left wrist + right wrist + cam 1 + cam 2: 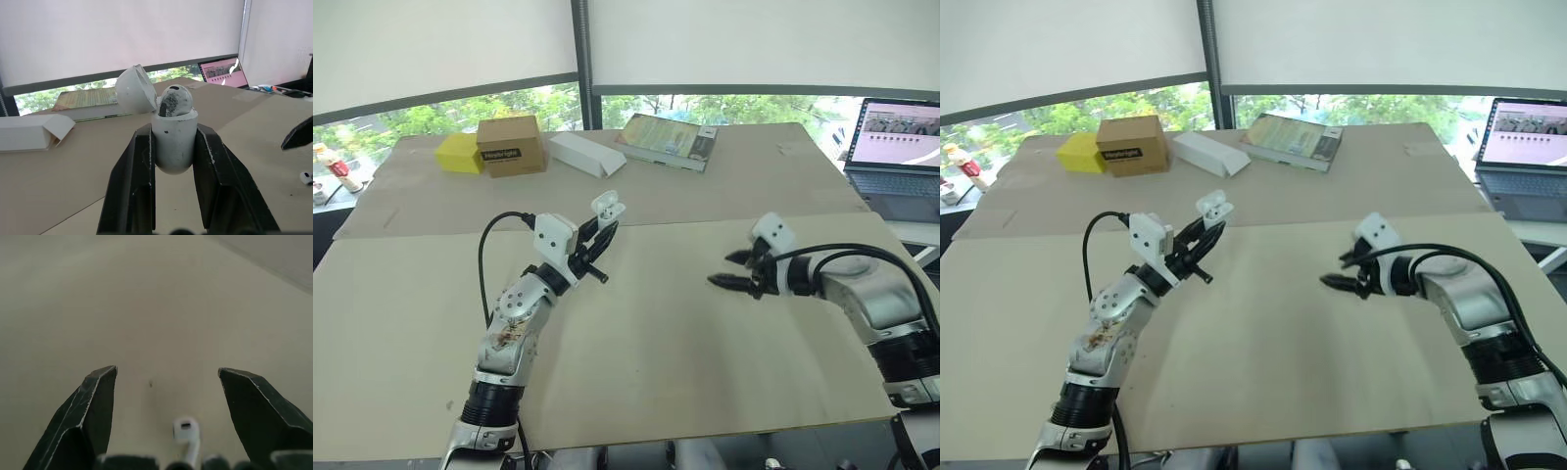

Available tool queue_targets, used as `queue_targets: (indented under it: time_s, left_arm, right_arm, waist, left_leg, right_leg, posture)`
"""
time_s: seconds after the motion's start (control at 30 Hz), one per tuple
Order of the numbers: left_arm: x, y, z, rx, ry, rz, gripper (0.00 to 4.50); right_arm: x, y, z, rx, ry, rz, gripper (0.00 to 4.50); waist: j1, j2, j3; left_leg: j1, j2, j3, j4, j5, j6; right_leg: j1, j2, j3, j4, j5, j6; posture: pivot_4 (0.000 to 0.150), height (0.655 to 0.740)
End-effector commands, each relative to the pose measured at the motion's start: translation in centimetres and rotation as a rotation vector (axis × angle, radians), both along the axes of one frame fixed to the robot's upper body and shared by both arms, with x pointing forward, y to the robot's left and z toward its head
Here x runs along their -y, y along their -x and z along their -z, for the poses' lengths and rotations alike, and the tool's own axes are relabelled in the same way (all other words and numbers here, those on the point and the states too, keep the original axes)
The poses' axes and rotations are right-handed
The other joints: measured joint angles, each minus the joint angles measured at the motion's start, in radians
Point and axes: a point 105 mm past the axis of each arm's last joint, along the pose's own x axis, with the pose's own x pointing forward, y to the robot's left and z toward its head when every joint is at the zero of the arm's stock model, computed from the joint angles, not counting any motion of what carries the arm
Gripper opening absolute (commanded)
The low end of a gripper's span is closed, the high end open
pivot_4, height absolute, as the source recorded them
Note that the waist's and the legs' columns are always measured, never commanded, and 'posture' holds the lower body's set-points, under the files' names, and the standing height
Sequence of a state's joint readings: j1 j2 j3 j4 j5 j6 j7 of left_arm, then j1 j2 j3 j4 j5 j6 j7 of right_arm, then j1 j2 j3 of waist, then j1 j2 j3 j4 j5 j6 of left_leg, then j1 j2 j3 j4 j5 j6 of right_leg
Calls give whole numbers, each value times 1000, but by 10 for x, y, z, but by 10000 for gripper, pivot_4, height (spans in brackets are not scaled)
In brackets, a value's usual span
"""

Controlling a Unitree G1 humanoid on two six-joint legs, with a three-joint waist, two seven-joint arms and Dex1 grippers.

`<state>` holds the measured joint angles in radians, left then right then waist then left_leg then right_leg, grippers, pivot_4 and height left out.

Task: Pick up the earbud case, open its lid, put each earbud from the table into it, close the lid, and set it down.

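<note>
Left pincer point(174, 134) is up off the worktop point(705, 372), angled toward the windows, both black fingers pinching the white case point(607, 208) by its sides. From the head views you get the raised arm and the lid point(609, 203) swung open, but the contents are too small to tell. The left wrist view settles it: the case stands upright between the fingers, the lid is hinged back and tilted away, and a seated earbud point(175, 100) pokes its rounded top out of the case mouth. Over on the right, the right pincer point(724, 269) hangs low over the worktop, well apart from the case, fingers spread wide and pointing toward the middle. The right wrist view adds the detail: a loose earbud point(186, 431) lies on the worktop between the two spread fingers, back near their base, with bare worktop on either side of it and neither finger touching it. The left wrist view also catches that same earbud as a small white speck at its edge, just beside one dark right finger. Along the far edge of the worktop sit a yellow box point(458, 154), a brown box point(512, 145), a white box point(587, 154) and a book point(668, 140), with a laptop point(898, 147) open off to the right.
</note>
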<state>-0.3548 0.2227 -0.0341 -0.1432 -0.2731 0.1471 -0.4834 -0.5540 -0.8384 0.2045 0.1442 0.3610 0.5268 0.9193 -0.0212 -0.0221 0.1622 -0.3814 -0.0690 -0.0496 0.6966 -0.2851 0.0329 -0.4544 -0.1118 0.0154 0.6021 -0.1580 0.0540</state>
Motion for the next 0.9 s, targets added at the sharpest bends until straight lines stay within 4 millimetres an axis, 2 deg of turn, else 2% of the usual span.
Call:
queue_targets:
  time_s: [0.03,0.23,0.37,0.57,0.9]
  left_arm:
    - [1,6,-19,86,-2,4,5472]
    - [-1,7,-20,87,-7,-4,5472]
    - [0,7,-21,89,-9,-6,5472]
    - [-1,7,-20,88,-11,-8,5472]
    - [0,6,-21,91,-10,-11,5472]
  right_arm:
    - [10,-10,-8,57,59,-55,36728]
    - [12,-18,1,42,108,-86,36728]
    - [22,-18,10,3,165,-84,36728]
    - [35,-14,11,-37,203,-82,36728]
    - [43,-13,13,-48,225,-57,36728]
  waist:
    - [0,0,0]
    - [10,0,0]
    - [21,0,0]
    - [26,0,0]
    - [33,0,0]
  left_leg:
    - [0,1,0,0,0,0]
    - [-1,1,0,0,1,-1]
    - [-3,0,0,1,3,-5]
    - [-3,-1,0,1,3,-5]
    - [-3,-1,0,1,3,-5]
  right_leg:
    - [0,0,0,0,0,0]
    - [0,0,0,-3,0,0]
    - [0,-1,0,-6,1,1]
    - [0,-1,0,-6,2,2]
    - [1,-1,0,-6,2,2]
  posture:
    - [1500,7400]
    - [1500,7400]
    - [1500,7400]
    - [1500,7400]
    - [1500,7400]
